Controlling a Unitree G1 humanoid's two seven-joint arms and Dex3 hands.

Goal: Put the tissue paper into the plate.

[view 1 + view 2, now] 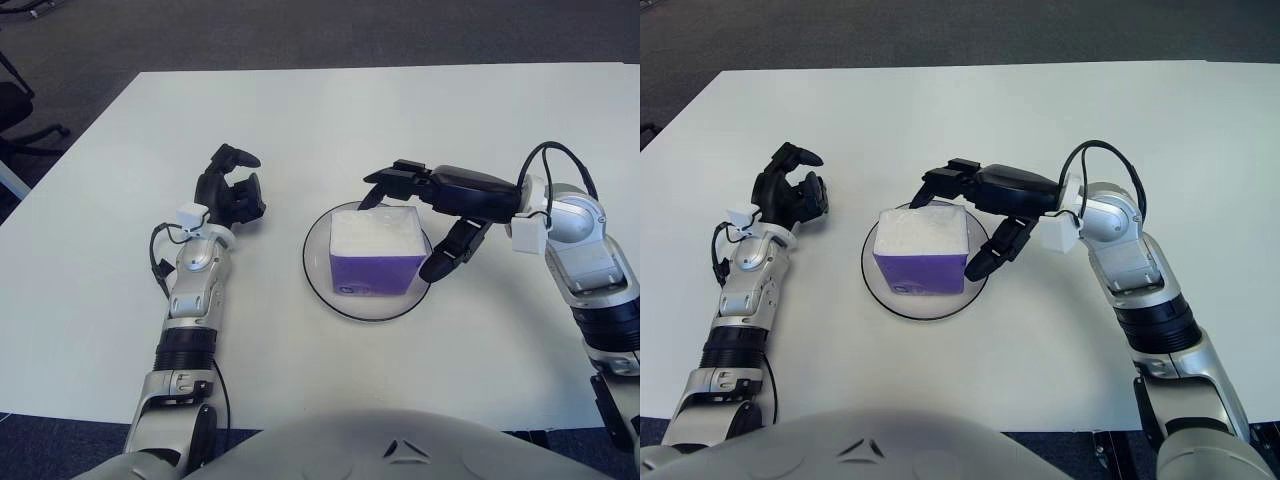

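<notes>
The right hand [425, 215] hangs just behind and to the right of the tissue [373, 255], its fingers [385, 183] spread wide around the pack's far corner and closed on nothing. One finger reaches down past the right edge; the others arch over the back edge, with a gap visible between them and the white top. That posture reads as a release, the fingers opened enough to let the pack sit on its own weight without dragging it.

The tissue, a purple pack with a white top, stands upright and square inside the plate [317, 272], roughly centred, the dark rim showing clear all around it. It looks settled and not tipped, so the placing seems done. What remains is to draw the hand up and away cleanly, since the lower finger is near enough to nudge the pack.

The left hand [232, 190] shows well to the left of the plate over the white surface [320, 120], fingers curled, holding nothing
</notes>
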